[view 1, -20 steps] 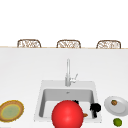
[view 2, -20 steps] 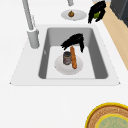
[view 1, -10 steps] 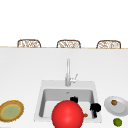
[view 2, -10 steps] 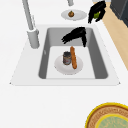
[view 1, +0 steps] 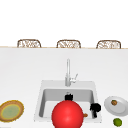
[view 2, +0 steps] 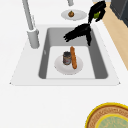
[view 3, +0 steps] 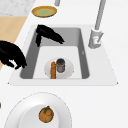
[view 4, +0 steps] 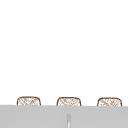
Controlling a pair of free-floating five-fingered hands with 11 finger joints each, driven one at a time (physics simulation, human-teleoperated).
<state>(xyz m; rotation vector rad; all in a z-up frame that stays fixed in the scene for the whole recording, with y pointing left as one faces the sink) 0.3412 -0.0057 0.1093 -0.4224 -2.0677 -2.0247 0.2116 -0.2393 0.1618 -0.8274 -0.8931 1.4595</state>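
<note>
Since a moment ago our left hand (view 2: 80, 32) has lifted slightly above the sink (view 2: 100, 75), fingers straight and apart, holding nothing. Below it, the baguette (view 2: 73, 57) and can (view 2: 66, 58) lie touching on the sink's plate (view 2: 62, 70). Our right hand (view 2: 96, 11) hangs curled over the lime (view 2: 96, 15).

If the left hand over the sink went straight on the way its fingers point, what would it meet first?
Probably the sink's back wall just below the faucet. The left hand slants down that way, and its line seems to pass above the jar. Depth is unclear.
</note>
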